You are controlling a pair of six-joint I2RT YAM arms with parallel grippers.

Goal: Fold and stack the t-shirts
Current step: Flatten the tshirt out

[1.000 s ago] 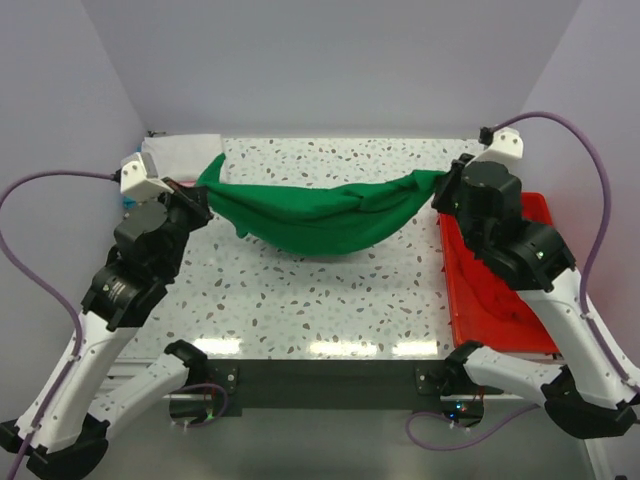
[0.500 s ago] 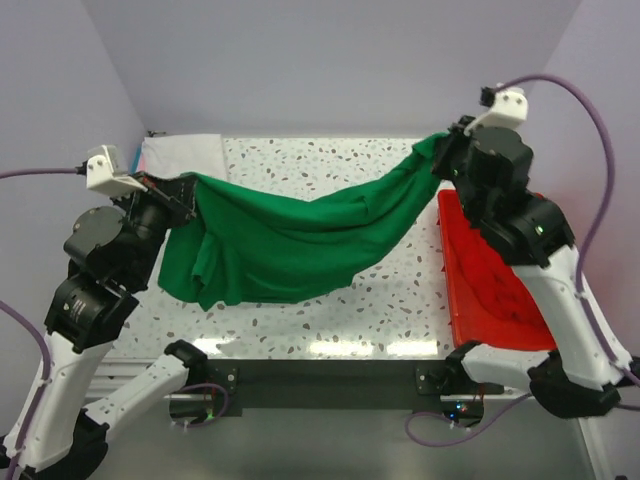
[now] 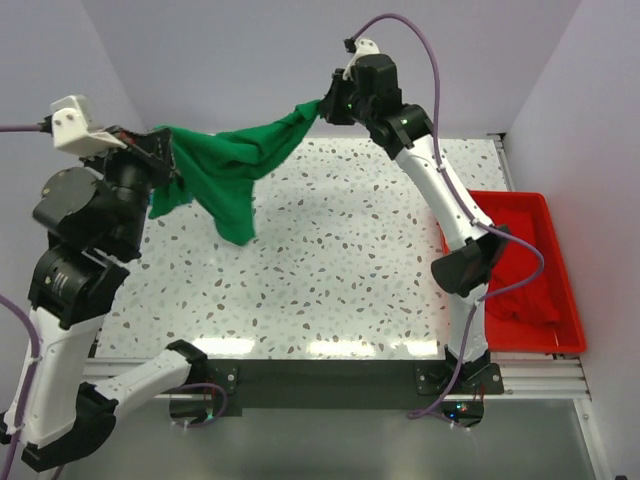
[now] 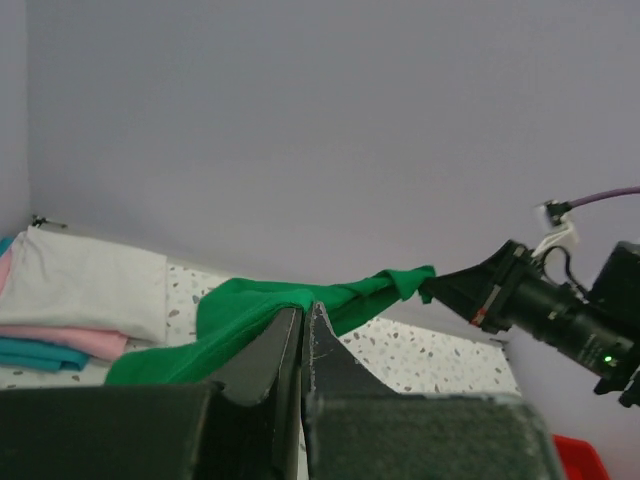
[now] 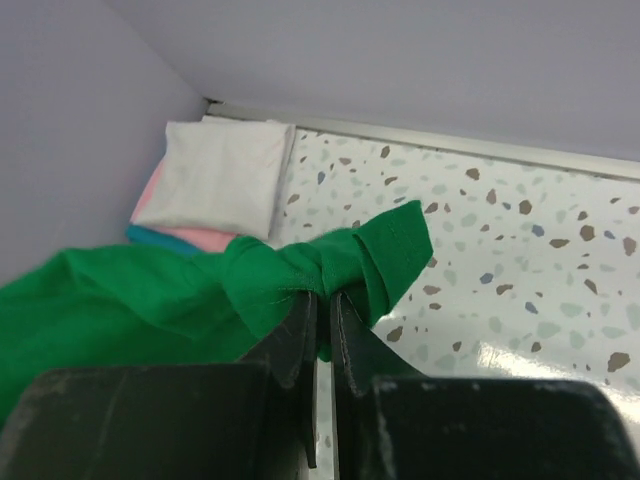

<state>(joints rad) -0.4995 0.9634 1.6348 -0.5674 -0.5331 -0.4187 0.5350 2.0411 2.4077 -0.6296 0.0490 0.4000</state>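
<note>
Green t-shirt [image 3: 225, 170] strung between raised arms [image 3: 425, 160], fingers [image 4: 262, 355] seemingly pinching

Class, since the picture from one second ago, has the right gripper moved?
Yes. The right gripper, shut on the green shirt, has gone left and towards the back wall, well away from the red tray.

Left arm [image 3: 55, 345] & right arm [image 3: 440, 185]: white links w/ black joints. Purple cable [image 3: 437, 80] ran to each wrist, white cam block [image 3: 72, 122] on top. Pincer fingers [image 5: 280, 350] were black. Green light [image 4: 605, 358] on right forearm.
</note>
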